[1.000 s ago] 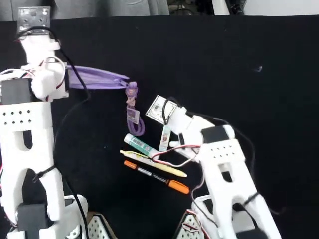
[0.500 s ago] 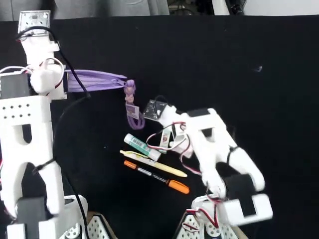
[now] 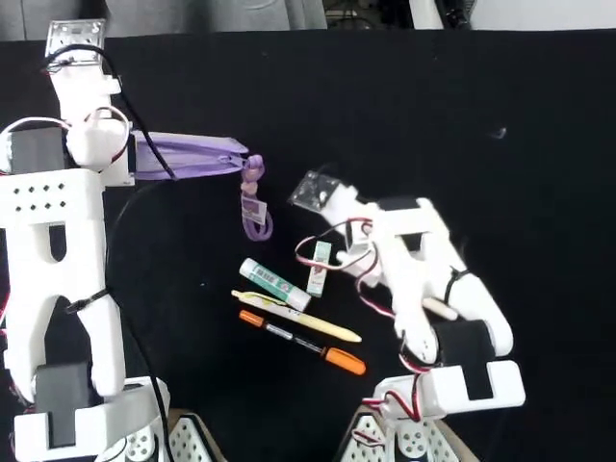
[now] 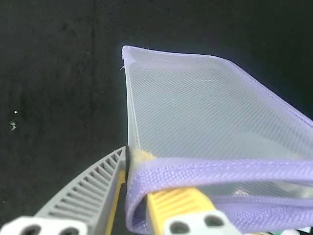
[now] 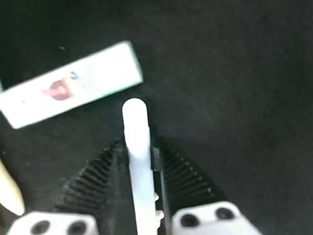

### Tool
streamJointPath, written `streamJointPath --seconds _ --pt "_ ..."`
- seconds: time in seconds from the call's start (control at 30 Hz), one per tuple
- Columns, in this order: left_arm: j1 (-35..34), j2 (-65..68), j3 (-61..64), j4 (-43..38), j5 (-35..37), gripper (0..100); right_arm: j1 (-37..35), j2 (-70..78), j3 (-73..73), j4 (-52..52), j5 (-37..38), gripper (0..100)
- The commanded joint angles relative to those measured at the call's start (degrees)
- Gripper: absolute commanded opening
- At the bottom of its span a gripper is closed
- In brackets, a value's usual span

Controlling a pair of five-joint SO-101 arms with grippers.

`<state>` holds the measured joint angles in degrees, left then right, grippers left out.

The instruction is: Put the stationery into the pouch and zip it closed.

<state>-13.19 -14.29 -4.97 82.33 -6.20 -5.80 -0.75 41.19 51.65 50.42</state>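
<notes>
Right hand tight around white pen; left hand tight on pouch rim

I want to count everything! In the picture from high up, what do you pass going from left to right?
Left arm → pouch → green tube → right arm

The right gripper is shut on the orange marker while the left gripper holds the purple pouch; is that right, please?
Not quite: the right wrist view shows the right gripper shut on a white stick; the orange marker lies on the table. The left gripper holds the purple pouch.
</notes>
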Motion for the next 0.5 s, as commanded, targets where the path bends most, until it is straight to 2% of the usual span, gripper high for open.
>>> streamJointPath --seconds 0.0,0.17,0.37,0.47 --pt "4.09 -0.18 -8.13 3.16 1.67 3 2.90 -3.12 -7.25 5.36 -3.87 1.1" --pt "10.33 2.90 -17.71 9.85 1.76 3 2.55 -11.47 -16.92 13.45 -9.58 1.1" --pt "8.84 12.66 -33.01 18.37 1.67 3 2.02 -23.52 -24.31 15.30 -15.47 1.1" --pt "8.84 17.58 -35.65 18.64 1.67 3 -0.53 -28.79 -25.27 13.63 -18.46 1.1"
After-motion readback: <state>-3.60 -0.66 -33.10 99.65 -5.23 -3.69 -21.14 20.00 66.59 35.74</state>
